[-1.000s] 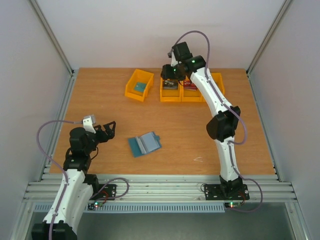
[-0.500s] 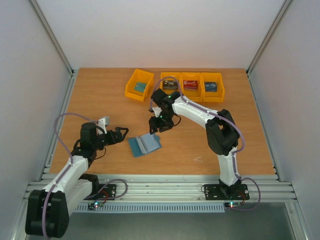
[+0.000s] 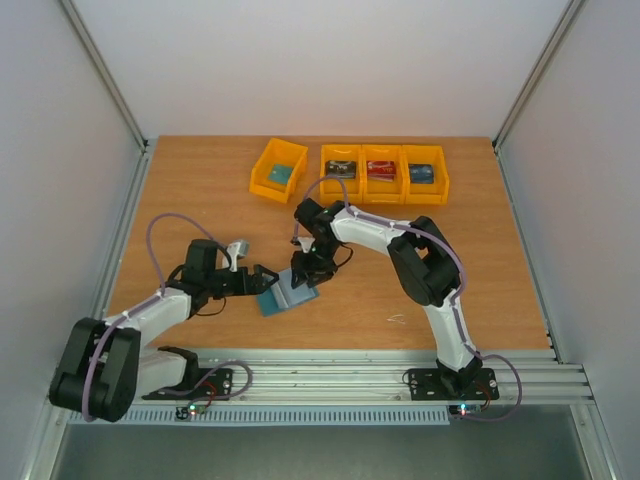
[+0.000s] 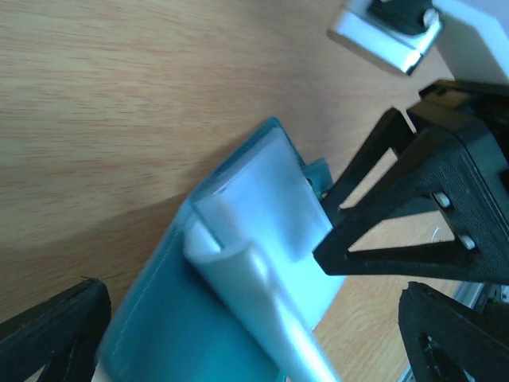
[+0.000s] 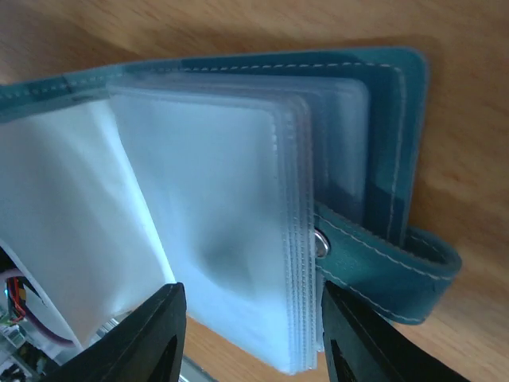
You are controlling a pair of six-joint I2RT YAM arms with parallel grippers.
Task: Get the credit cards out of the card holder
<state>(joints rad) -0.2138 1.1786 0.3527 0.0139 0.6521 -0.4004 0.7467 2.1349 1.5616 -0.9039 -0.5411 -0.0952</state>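
On the wooden table [image 3: 200, 180], three yellow bins [image 3: 383, 194] line the far edge, a fourth bin [image 3: 270, 188] beside them.

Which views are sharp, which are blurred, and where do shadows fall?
Top external: sharp, evenly lit, shadows faint. Left wrist: the card holder is soft, too close to focus, and shadows the table beside it. Right wrist: its stitching is crisp, the near fingers blurred.

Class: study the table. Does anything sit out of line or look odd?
The left bin sits askew and apart, while the other three bins form a straight, tight row. The holder lies open at an angle.
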